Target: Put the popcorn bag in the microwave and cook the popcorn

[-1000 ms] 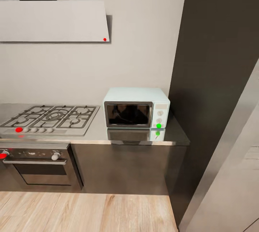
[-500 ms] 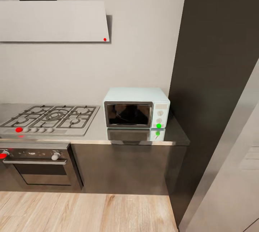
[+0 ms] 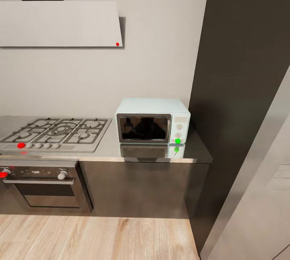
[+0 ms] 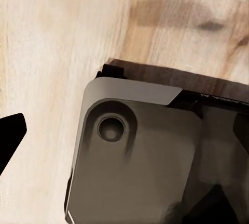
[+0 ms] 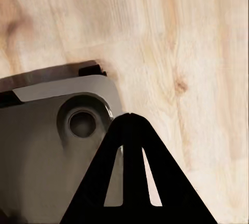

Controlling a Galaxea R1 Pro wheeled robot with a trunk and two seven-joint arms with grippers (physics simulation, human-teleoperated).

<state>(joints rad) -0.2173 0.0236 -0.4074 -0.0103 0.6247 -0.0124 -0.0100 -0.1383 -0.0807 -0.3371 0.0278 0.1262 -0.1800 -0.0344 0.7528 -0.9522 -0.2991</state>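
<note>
From the head camera I see the gas hob (image 3: 56, 130) at the far left of the countertop (image 3: 108, 149), with a red marker on its front knob row, and the oven (image 3: 40, 183) set in the dark cabinets just below it, one red knob at its left edge. Above the hob hangs the flat grey hood (image 3: 60, 23), a small red dot at its lower right corner. To the right of the hob, apart from it, the microwave (image 3: 152, 121) stands upright on the countertop with its door closed, dark window facing me and a green light at its lower right. Right of the microwave rises a tall dark cabinet (image 3: 241, 71). I do not see the popcorn bag on this stretch of countertop. Looking down my left wrist, I see wood floor (image 4: 62, 42) and a corner of the robot base (image 4: 135, 156); two dark fingertips poke in, one at each side, so that jaw is wide open. On my right wrist, the right gripper (image 5: 132, 117) has its fingertips pressed together over the floor.
</note>
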